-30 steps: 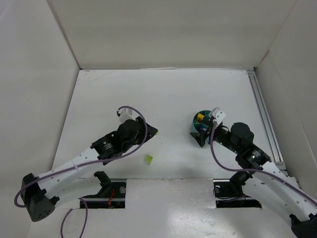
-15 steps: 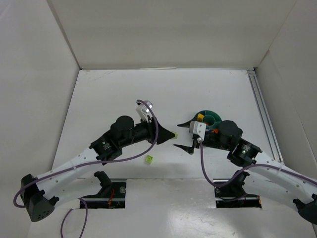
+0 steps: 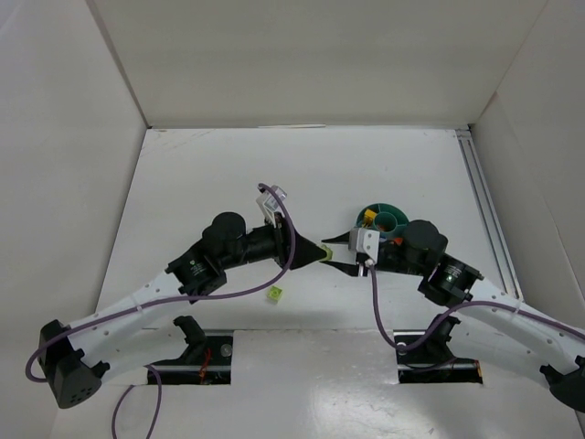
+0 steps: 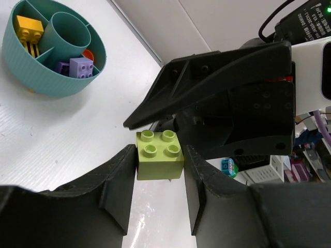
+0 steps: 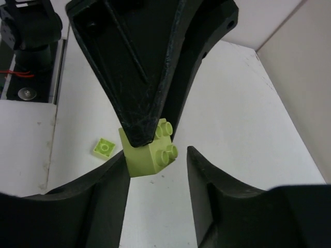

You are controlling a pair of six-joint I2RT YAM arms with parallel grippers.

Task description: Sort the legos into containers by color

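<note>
Top external view: the two arms are reaching toward each other over the middle of the table [image 3: 228, 174], their tips meeting nose to nose.
Left gripper [image 4: 159, 170]: it is pinching a lime green brick [image 4: 159, 155] off the table, studs facing its own camera.
Left fingers [image 4: 116, 181]: they are standing partly apart, each pressing flat on one side of the brick.
Right gripper [image 5: 156, 154]: it is straddling the same brick from the opposite side.
Right fingers [image 5: 207, 175]: they are standing wider than the brick; one looks to be touching it, while a gap is showing beside the other, so they are not clamping it.
Teal bowl [image 4: 31, 72]: it is sitting on the table just behind the right wrist, well apart from the held brick.
Central cup [image 4: 67, 33]: it is standing upright in the middle of the bowl.
Yellow brick [image 4: 28, 28]: it is lying in the compartment on the left side of the cup in the left wrist view.
Purple bricks [image 4: 81, 67]: two are lying together in a compartment on the near side of the cup.
Orange piece [image 4: 88, 53]: it is showing just past the purple ones; which compartment it is in cannot be told.
Small lime piece [image 3: 274, 294]: it is lying loose on the table, near the arms' bases and below the left gripper.
</note>
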